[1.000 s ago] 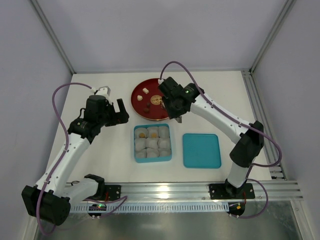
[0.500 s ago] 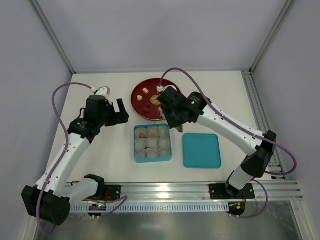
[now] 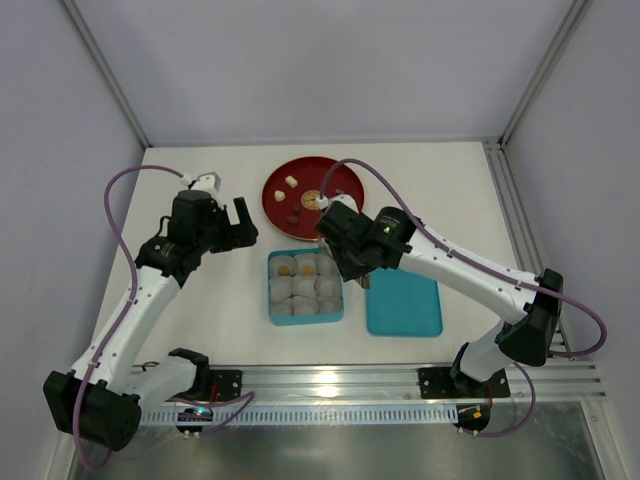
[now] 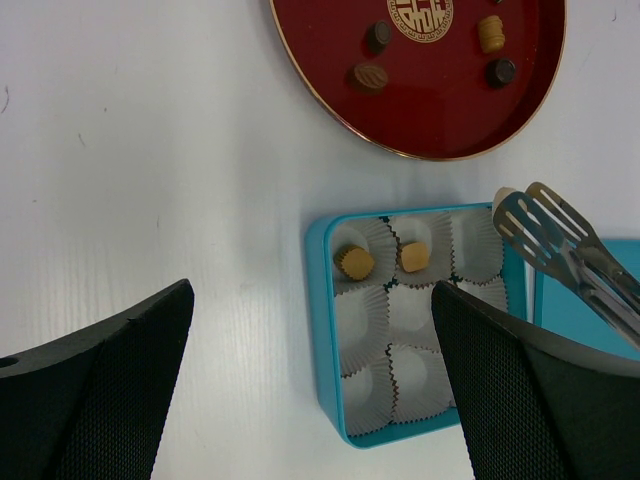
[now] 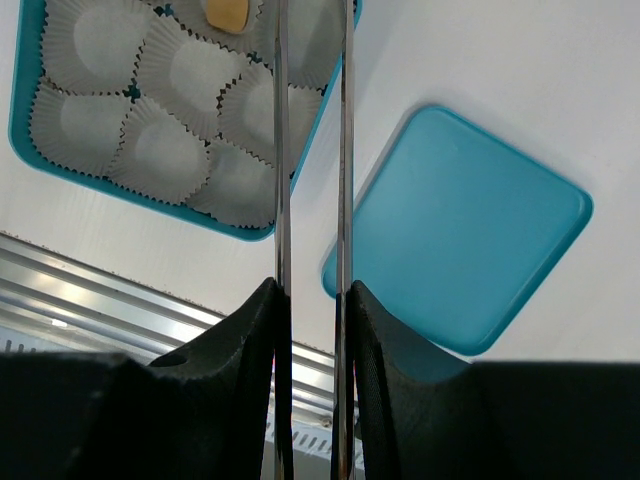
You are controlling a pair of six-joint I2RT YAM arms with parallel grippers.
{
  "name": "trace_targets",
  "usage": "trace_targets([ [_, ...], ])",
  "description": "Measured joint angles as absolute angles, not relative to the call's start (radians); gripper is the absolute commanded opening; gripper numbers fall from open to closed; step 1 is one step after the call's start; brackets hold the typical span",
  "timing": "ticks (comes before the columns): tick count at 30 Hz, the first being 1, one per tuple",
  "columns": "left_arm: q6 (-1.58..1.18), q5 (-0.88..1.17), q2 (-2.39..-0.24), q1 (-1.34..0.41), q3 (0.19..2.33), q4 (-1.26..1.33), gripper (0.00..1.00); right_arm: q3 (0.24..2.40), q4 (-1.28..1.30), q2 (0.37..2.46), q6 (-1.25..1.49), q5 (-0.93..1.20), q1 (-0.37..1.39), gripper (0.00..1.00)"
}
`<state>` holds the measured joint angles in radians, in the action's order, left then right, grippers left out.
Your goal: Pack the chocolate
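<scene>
My right gripper is shut on metal tongs. The tong tips hover over the far right cup of the blue box. I cannot tell whether the tips hold anything. The box holds paper cups, and two tan chocolates lie in its far row. One of them shows in the right wrist view. Several chocolates lie on the red plate. My left gripper is open and empty, left of the box.
The blue lid lies flat right of the box. A metal rail runs along the near edge. Frame posts and grey walls stand around the white table.
My right arm has moved with the tongs from over the red plate toward me, to the box's far right corner. The left arm has not moved.
</scene>
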<state>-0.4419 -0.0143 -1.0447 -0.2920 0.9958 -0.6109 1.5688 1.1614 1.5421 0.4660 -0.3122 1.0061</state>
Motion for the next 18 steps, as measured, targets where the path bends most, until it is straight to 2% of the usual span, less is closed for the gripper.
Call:
trace_targets([
  [18,-0.442,-0.014,-1.045,-0.292,0.996,-0.611,1.00,1.478,1.131,1.526,0.506,-0.307,1.042,0.32],
])
